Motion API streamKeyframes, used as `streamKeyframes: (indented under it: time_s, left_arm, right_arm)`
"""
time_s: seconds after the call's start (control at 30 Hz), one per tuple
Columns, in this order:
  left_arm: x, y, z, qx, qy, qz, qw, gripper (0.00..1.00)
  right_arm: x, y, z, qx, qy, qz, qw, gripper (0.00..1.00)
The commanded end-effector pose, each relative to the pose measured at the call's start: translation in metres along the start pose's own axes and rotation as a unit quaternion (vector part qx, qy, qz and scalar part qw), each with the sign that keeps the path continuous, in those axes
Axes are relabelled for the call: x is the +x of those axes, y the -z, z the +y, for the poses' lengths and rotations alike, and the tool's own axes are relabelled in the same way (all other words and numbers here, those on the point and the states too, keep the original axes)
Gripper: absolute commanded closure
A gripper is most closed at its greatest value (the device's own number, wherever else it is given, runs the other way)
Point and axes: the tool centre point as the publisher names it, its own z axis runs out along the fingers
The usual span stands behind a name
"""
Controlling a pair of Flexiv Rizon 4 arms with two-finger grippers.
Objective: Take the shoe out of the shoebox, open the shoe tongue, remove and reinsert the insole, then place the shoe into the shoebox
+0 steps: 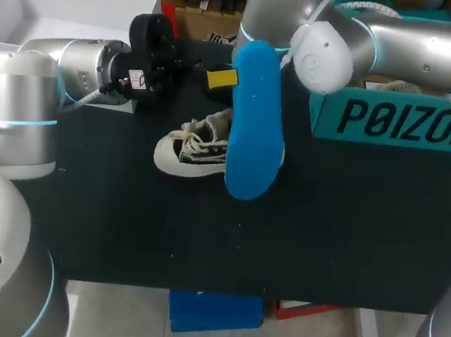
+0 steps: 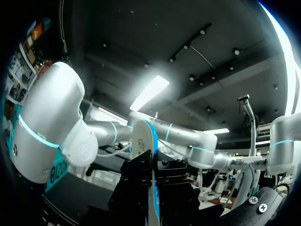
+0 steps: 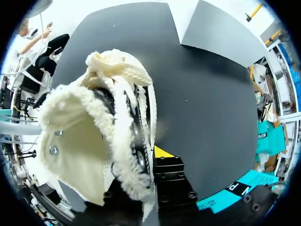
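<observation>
Left gripper (image 2: 153,163): closed on the bright blue foam insole (image 1: 256,123), which stands edge-on between its black fingers. In the head view the insole's long axis runs from the table's far side toward the near side, covering the heel end of the shoe. The left arm enters high from the right, wrist turned upward.

Right gripper (image 3: 146,158): clamped on the laced side wall of the cream and black canvas shoe (image 1: 194,152). The shoe's long axis lies crosswise, toe leftward, on the black table (image 1: 325,231). The left arm reaches past the teal cardboard shoebox (image 1: 406,126).
</observation>
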Motion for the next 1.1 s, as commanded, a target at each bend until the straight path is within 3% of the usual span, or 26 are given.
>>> streamKeyframes:
  time_s: [0.03,0.17,0.33,0.6,1.1]
  left_arm:
    - [0.0,-0.001,0.002,0.001,-0.001,-0.001,1.0,1.0]
    - [0.0,-0.001,0.002,0.001,-0.001,-0.001,1.0,1.0]
    - [0.0,-0.001,0.002,0.001,-0.001,-0.001,1.0,1.0]
    - [0.0,-0.001,0.002,0.001,-0.001,-0.001,1.0,1.0]
    - [0.0,-0.001,0.002,0.001,-0.001,-0.001,1.0,1.0]
  right_arm:
    - [0.0,0.019,0.004,0.042,-0.069,-0.075,0.994,1.0]
    - [-0.003,0.027,-0.001,0.08,-0.135,-0.107,0.982,1.0]
    - [-0.003,0.036,-0.008,0.098,-0.217,-0.138,0.961,1.0]
    - [-0.005,0.042,-0.016,0.105,-0.372,-0.165,0.907,1.0]
    - [0.0,0.04,-0.021,0.057,-0.582,-0.156,0.796,1.0]
